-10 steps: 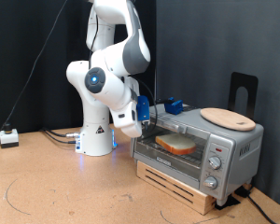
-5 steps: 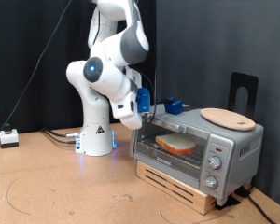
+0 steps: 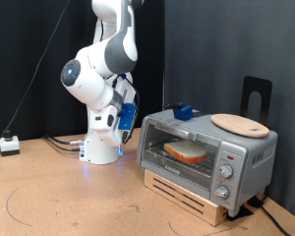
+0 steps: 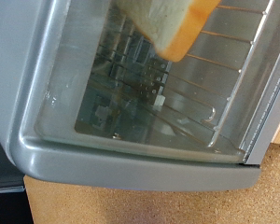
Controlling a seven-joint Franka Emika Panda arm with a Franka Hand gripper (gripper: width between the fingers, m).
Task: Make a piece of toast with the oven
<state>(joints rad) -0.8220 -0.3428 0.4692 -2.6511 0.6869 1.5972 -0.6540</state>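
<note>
1. Black curtain backs a brown surface; white arm stands at the exterior view's left.
2. Oven sits on a wooden crate, door shut; piece of toast lies on the rack inside.
3. Round board rests on top of the oven.
4. Gripper hangs apart from the oven, at its left; cannot tell how the jaws stand.

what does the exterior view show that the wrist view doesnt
Only the exterior view shows the gripper, held off the oven's left end, plus the round wooden board on top, the knobs and the wooden base. Only the wrist view shows reflections in the glass door up close. Both show the piece of toast on the rack inside, door shut.
</note>
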